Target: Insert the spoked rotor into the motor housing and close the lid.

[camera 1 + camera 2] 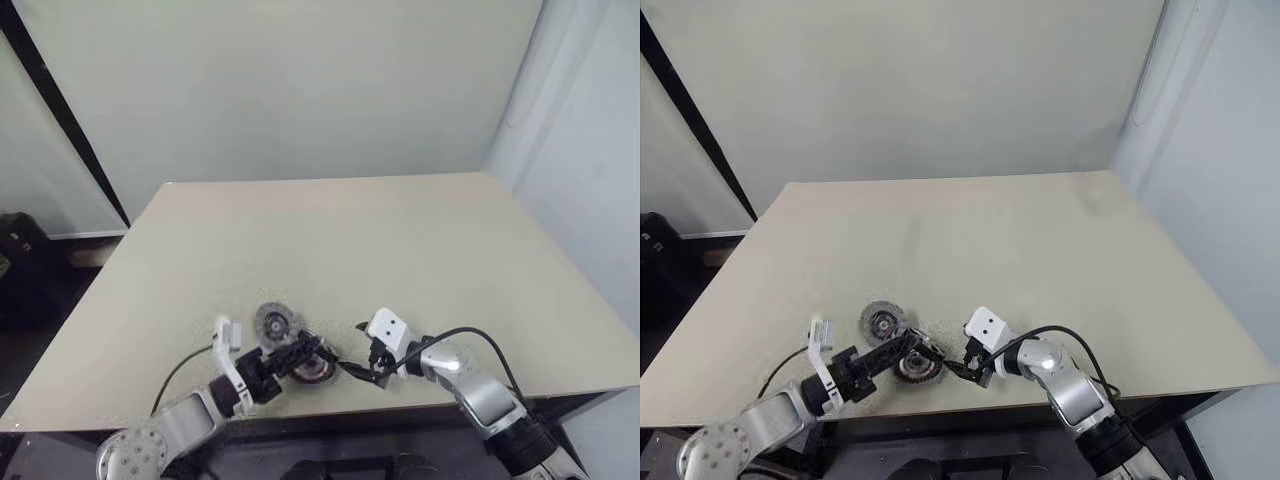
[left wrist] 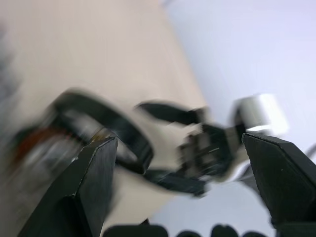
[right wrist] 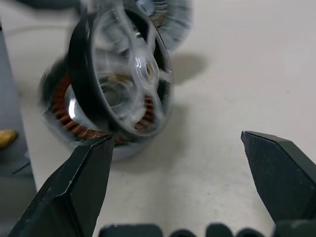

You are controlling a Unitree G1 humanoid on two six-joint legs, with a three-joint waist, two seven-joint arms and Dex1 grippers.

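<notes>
The spoked rotor (image 3: 129,69), a wheel with silver spokes and a dark rim, leans tilted on the motor housing (image 3: 69,121), whose copper windings show under it. Both sit near the table's front edge, the housing (image 1: 320,371) between my two grippers. My left gripper (image 1: 303,353) hangs right at the pair, open, with the rotor's rim between its fingers (image 2: 84,192). My right gripper (image 1: 357,371) faces the housing from the right, a short gap away, open and empty. A round grey disc (image 1: 275,322) lies flat just behind the housing.
The beige table (image 1: 400,250) stretches far back and to both sides. Its front edge (image 1: 330,412) runs right below the housing. A black cable (image 1: 470,335) loops over my right wrist. A pale wall stands behind the table.
</notes>
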